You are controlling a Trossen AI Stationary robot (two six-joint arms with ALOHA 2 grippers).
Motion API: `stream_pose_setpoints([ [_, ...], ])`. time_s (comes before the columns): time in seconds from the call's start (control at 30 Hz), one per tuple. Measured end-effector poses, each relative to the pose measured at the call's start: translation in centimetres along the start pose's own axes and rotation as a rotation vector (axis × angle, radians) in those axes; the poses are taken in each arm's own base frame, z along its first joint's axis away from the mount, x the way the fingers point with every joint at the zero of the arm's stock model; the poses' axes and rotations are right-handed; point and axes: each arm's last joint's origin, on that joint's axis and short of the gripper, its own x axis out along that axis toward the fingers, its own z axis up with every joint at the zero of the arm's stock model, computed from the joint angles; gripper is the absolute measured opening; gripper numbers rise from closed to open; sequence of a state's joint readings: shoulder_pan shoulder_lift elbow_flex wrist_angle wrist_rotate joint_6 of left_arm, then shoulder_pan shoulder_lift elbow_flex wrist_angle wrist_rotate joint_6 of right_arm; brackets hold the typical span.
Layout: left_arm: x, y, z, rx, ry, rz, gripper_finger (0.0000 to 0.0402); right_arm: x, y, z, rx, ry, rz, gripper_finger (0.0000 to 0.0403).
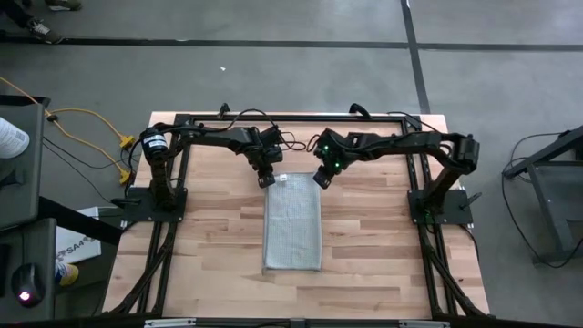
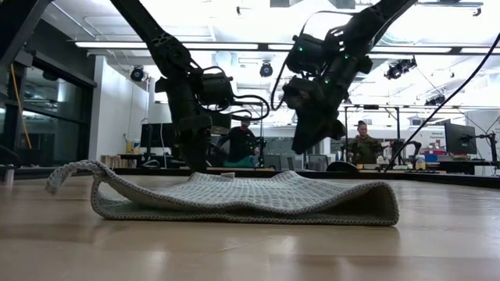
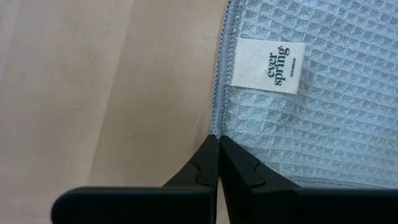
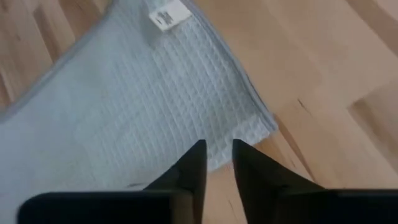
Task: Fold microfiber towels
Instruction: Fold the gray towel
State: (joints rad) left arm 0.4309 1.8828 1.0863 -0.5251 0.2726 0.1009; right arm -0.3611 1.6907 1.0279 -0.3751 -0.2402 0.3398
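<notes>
On table [image 1: 383, 237], towel [image 1: 292, 221] lies folded; left tool [image 1: 266, 180] pressed together, right tool [image 1: 322, 180] slightly spread.

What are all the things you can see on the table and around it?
towel: one, light grey-blue, lying in the middle of the table, already folded into a long strip
tag: one, white with dark letters, sewn on the towel near its edge
table: one, light wood, under the towel and both arms
cable: one, yellow, on the grey floor beside the table
people: two, dark clothes, far off in the room behind the table
left claw: one, black, at the towel's far left corner, fingers shut at its edge
right claw: one, black, above the towel's far right corner, fingers slightly open
</notes>
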Motion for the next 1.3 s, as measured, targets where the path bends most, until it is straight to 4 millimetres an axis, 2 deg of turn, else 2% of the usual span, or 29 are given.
stream_pose_setpoints([
  [0.3, 0.0, 0.0, 0.0, 0.000, 0.000, 0.002, 0.0000, 0.7, -0.9, -0.1, 0.052, 0.027, -0.021, 0.0140],
  [0.63, 0.0, 0.0, 0.0, -0.001, 0.001, -0.006, 0.0000, 3.3, -2.3, -0.3, 0.118, 0.090, 0.029, 0.0190],
  [0.77, 0.0, 0.0, 0.0, -0.002, 0.004, -0.012, 0.0000, 3.8, -3.1, -0.2, 0.143, 0.104, 0.044, 0.0201],
  [1.07, 0.0, 0.0, 0.0, -0.002, 0.003, -0.015, 0.0000, 3.3, -4.8, 0.8, 0.202, 0.053, 0.104, 0.0206],
  [1.3, 0.0, 0.0, 0.0, -0.002, 0.003, -0.015, 0.0000, 3.2, -5.0, 0.9, 0.210, 0.057, 0.128, 0.0206],
])
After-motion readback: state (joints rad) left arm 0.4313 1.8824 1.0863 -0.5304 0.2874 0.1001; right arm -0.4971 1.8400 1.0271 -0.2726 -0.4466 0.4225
